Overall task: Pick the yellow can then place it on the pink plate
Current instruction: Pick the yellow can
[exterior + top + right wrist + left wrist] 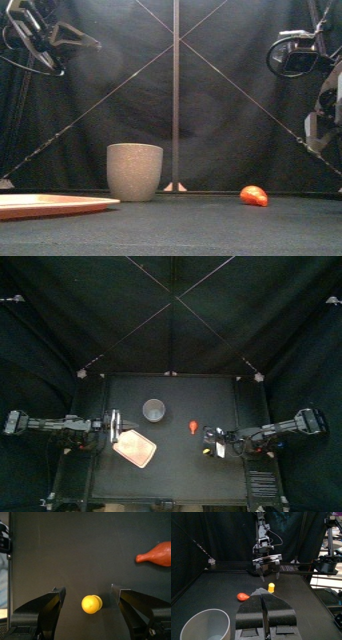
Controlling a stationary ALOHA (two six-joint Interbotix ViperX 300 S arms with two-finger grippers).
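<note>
Right claw [88, 588] hangs wide open over the yellow can [91, 604], apparently clear; left claw [265, 593] closed, empty.

Left gripper [264, 593] and right gripper [88, 589]: flat black angular jaws on black jointed arms (a pale cross-plate above each)

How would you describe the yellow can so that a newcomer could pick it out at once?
On the right half of the black table, look beneath the right arm's open tool. The small yellow can sits there, apart from a red toy; it alone is yellow.
</note>
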